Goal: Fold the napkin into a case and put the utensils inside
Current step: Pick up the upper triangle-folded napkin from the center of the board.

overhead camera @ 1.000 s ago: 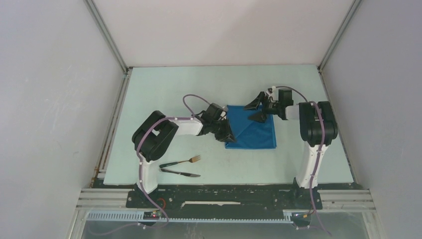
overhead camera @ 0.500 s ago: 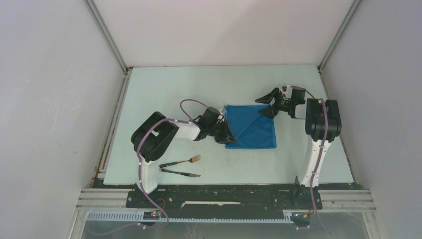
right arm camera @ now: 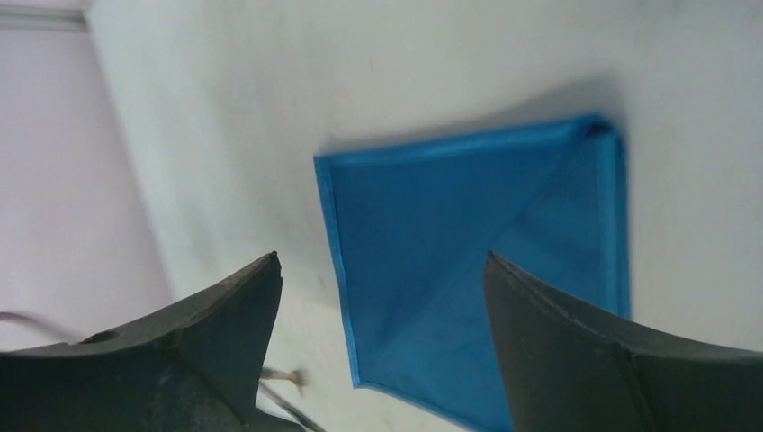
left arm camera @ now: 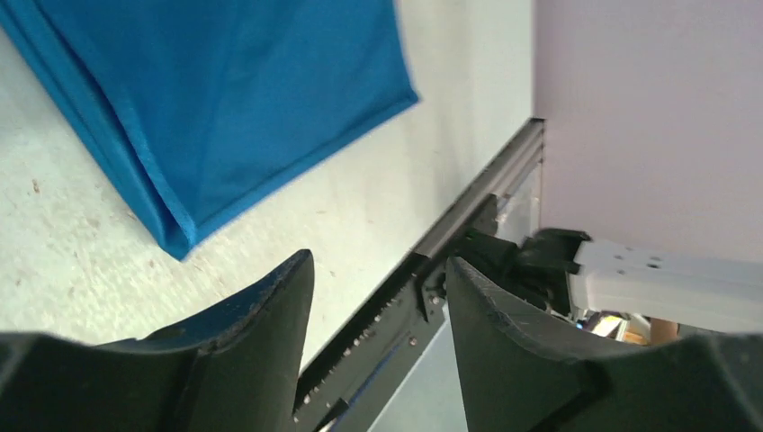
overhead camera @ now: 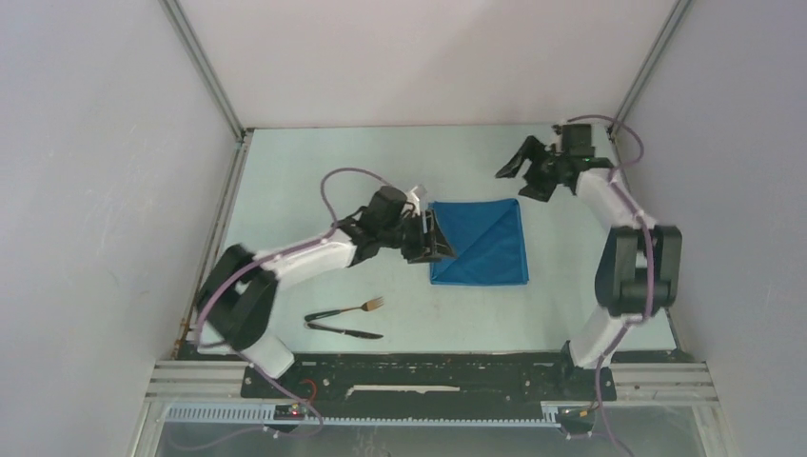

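The blue napkin [overhead camera: 481, 242] lies flat on the table as a folded square with a diagonal crease; it also shows in the left wrist view [left arm camera: 216, 99] and the right wrist view [right arm camera: 477, 270]. The fork [overhead camera: 350, 308] and dark knife [overhead camera: 344, 330] lie side by side near the front left. A blurred bit of the fork [right arm camera: 286, 376] shows in the right wrist view. My left gripper [overhead camera: 440, 240] is open and empty above the napkin's left edge. My right gripper [overhead camera: 523, 169] is open and empty, raised above the table beyond the napkin's far right corner.
The pale table [overhead camera: 314, 181] is enclosed by white walls with metal rails [overhead camera: 217, 228] along its left and right edges. The black base rail [overhead camera: 419, 376] runs along the near edge.
My right arm has swung up and away from the napkin's far right corner toward the back right. My left arm has drawn up, its gripper rising above the napkin's left edge.
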Robot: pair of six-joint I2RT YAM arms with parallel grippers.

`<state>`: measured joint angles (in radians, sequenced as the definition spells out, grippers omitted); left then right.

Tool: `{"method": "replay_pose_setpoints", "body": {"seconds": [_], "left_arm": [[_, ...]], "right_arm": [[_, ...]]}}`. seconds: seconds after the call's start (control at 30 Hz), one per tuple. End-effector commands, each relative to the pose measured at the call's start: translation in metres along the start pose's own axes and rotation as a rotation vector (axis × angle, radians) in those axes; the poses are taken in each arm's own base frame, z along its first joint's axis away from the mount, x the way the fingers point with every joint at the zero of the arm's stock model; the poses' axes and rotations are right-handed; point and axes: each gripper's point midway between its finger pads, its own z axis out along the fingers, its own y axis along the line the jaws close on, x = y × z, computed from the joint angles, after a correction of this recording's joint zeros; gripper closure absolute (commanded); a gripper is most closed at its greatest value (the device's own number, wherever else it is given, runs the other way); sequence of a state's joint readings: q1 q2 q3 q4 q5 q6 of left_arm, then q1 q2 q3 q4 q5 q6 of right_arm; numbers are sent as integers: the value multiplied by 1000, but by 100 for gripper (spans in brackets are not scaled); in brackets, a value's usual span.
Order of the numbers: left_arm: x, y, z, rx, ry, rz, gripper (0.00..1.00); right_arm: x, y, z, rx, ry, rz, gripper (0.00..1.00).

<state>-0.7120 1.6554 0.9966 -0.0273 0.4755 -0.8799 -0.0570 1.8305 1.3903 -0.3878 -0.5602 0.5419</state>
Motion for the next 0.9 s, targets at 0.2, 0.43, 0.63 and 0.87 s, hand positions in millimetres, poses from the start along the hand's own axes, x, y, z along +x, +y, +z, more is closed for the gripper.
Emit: {"method": "replay_pose_setpoints", "body": {"seconds": [0.2,0.43,0.63,0.87], "left_arm": [[-23,18,-183,-235,-452,135,32],[-15,47,-237,-394,-618,153,28],[-7,55,-228,-368,-607,126,28],[-7,58,-228,-377,-610,130,28]], "right_arm": [[207,36,-30,505,59,-492,33],[259,52,0,564,117,-665,38],[272,55,22,604,137,-710,50],[281,57,45,587,170,-707,48]]}}
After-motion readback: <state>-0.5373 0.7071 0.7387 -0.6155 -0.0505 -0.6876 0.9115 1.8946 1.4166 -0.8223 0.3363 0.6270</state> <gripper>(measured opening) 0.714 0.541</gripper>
